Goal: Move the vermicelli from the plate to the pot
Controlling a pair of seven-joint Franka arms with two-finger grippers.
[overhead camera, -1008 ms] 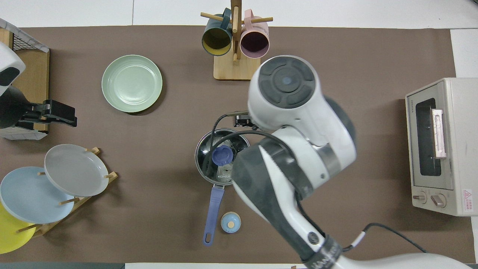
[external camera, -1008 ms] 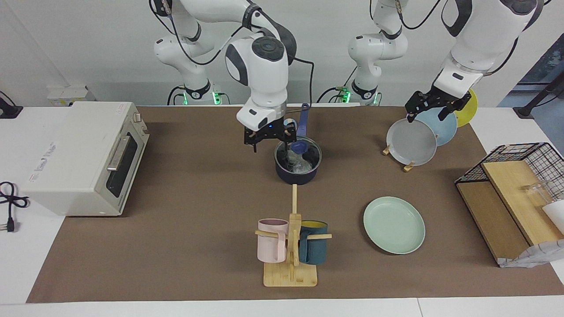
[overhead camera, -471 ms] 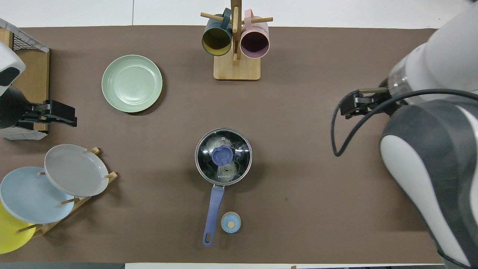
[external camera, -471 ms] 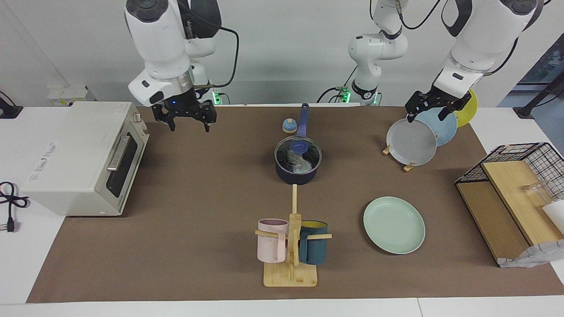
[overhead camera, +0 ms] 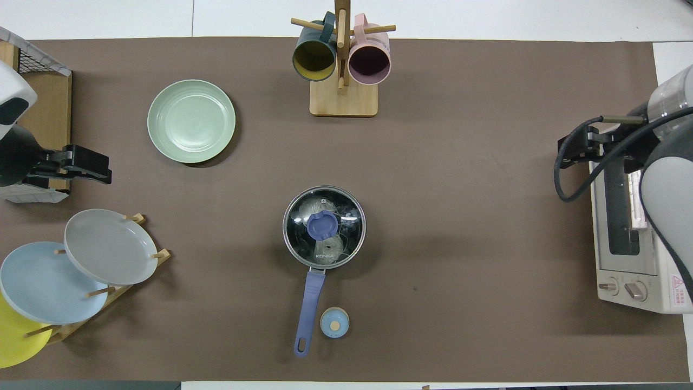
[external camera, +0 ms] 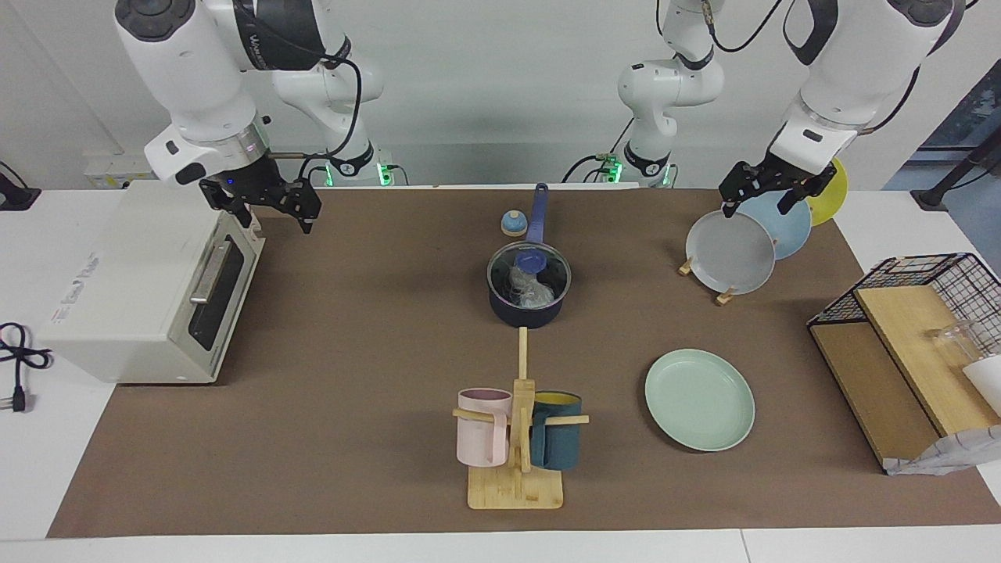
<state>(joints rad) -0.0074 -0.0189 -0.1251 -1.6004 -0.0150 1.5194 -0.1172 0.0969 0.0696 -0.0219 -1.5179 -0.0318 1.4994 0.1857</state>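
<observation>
Since a second ago the right end effector (external camera: 271, 209) has swung away from over the pot (external camera: 529, 291) to the toaster oven (external camera: 148, 281) at the right arm's end of the counter (external camera: 352, 352); fingers spread, empty. Facing view: pot closed under a glass lid (external camera: 529, 272), vermicelli (external camera: 529, 291) visible inside as a pale clump. Mint-green plate (external camera: 699, 399) bare, farther from the robots than the pot, toward the left arm's end. Left end effector (external camera: 765, 197) waits over the plate rack (external camera: 704, 283), open, holding nothing. Overhead view: vermicelli (overhead camera: 319, 208) seen through the lid (overhead camera: 324, 227); pot handle (overhead camera: 307, 311) points toward the robots, small blue timer (overhead camera: 334, 322) just beside it. Plate (overhead camera: 191, 121) empty. Right end effector (overhead camera: 582, 149) over the oven's (overhead camera: 639, 211) edge; left end effector (overhead camera: 86, 165) open.
</observation>
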